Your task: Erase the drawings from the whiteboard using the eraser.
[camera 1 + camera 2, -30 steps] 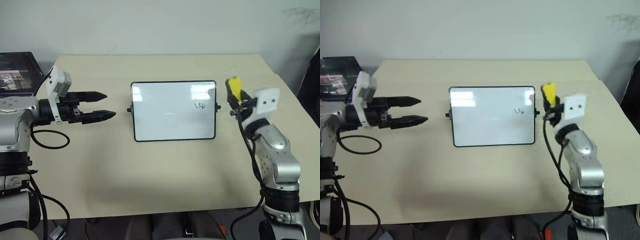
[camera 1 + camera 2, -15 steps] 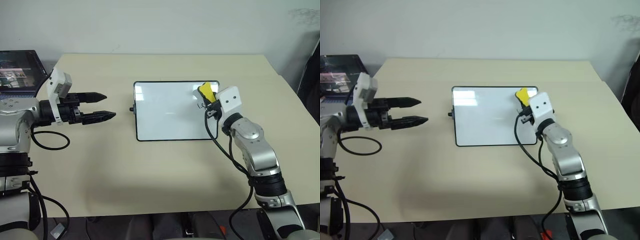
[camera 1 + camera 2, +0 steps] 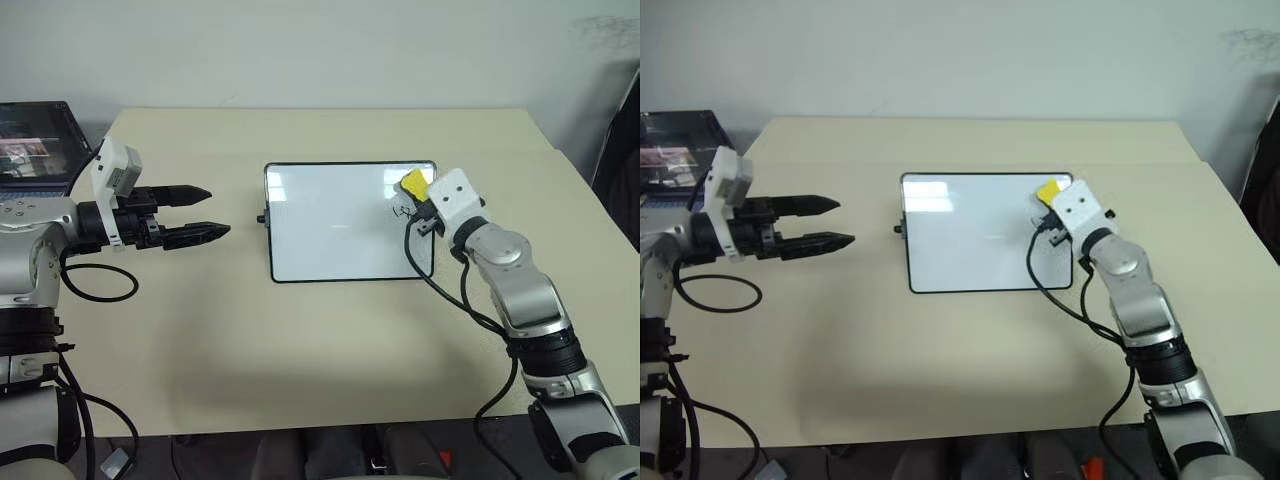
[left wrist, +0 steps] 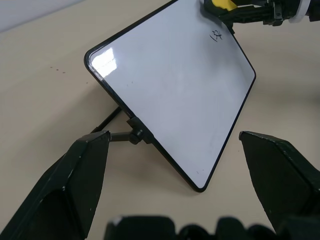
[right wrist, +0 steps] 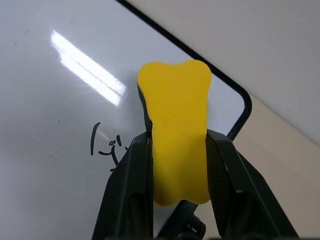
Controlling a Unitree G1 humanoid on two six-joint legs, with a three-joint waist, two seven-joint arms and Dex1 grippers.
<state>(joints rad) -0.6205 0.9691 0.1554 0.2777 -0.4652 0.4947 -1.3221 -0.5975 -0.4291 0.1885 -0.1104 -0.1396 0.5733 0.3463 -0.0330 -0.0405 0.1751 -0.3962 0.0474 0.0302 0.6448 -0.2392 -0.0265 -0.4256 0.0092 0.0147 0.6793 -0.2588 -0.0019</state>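
- Whiteboard (image 3: 345, 225) propped at centre of pale table (image 3: 300, 340), dark frame, small black knob on each short side
- One scribble (image 4: 217, 35) left on board, near its 2 o'clock corner; just beside the yellow eraser
- Eraser (image 5: 175, 145) clamped between black fingers (image 5: 127, 195) of right gripper (image 3: 420, 200), sticking out past fingertips, over the board's 2 o'clock corner
- Seen from right wrist, eraser above the glossy surface beside the scribble, board's rounded corner just past its tip; contact with surface not clear
- Right gripper closed tight on eraser, white head angled toward board from 3 o'clock side
- Left gripper (image 3: 200, 210) out at 9 o'clock of board, well apart from it, fingers spread and holding nothing, pointed toward board's near edge
- From left wrist, board tilted on its stand, both fingertips wide either side
- Laptop (image 3: 30, 145) at table's 10 o'clock edge, screen lit
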